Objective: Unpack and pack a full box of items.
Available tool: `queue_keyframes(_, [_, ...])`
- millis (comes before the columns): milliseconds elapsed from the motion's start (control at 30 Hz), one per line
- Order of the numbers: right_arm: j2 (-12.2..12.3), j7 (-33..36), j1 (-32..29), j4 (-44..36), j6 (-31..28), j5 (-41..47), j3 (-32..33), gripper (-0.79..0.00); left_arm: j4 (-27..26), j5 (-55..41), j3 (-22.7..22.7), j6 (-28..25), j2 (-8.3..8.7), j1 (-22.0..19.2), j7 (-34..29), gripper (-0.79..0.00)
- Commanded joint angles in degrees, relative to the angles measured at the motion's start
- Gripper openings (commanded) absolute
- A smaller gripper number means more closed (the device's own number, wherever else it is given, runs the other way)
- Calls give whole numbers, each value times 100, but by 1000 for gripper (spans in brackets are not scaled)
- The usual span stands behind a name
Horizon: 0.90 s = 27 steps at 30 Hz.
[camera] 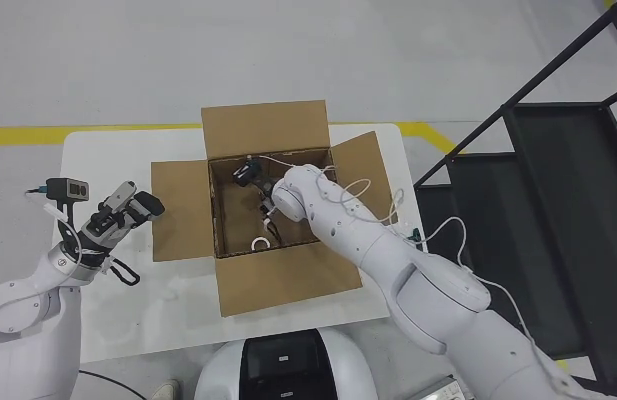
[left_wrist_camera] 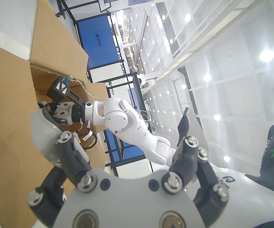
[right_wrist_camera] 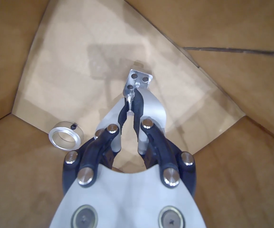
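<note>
two metal parts sit in the cardboard box (camera: 263,125): a small drilled bracket (right_wrist_camera: 140,79) and a ring (right_wrist_camera: 65,138) lying on the box floor near a wall. the right tool (right_wrist_camera: 131,100) is down inside the box, its fingers pressed together on one edge of the bracket; whether the bracket is off the floor i cannot tell. the left tool (camera: 140,203) hangs over the counter (camera: 118,160) beside the box's left flap, fingers apart and empty. with so little inside, this looks like the unpacking step near its end. the next move, i'd judge, is to lift the bracket straight up clear of the walls, set it on the counter, then go for the ring.
</note>
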Motion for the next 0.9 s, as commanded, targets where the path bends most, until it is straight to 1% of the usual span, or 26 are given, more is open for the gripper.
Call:
queue_keyframes(0, [70, 1, -93, -227, 17, -90, 73, -785, 0, 0, 0, 0, 0, 0, 0, 0])
queue_keyframes(100, [231, 48, -317, -723, 96, -288, 246, -785, 0, 0, 0, 0, 0, 0, 0, 0])
queue_keyframes(200, [462, 222, -681, -1469, 206, -545, 526, -785, 0, 0, 0, 0, 0, 0, 0, 0])
queue_keyframes(333, [850, 592, -1437, -2914, 345, -1059, 1101, -785, 0, 0, 0, 0, 0, 0, 0, 0])
queue_keyframes(400, [1045, 761, -1933, -3769, 278, -1294, 1462, -785, 0, 0, 0, 0, 0, 0, 0, 0])
queue_keyframes(500, [1290, 894, -2700, -4975, -29, -1464, 2029, -785, 0, 0, 0, 0, 0, 0, 0, 0])
queue_keyframes(633, [1503, 871, -3528, -6196, -523, -1452, 2639, -785, 0, 0, 0, 0, 0, 0, 0, 0])
queue_keyframes(733, [1619, 689, -4064, -6873, -939, -1214, 3075, -785, 0, 0, 0, 0, 0, 0, 0, 0])
queue_keyframes(867, [1749, 245, -4736, -7490, -1391, -893, 3682, -785, 0, 0, 0, 0, 0, 0, 0, 0])
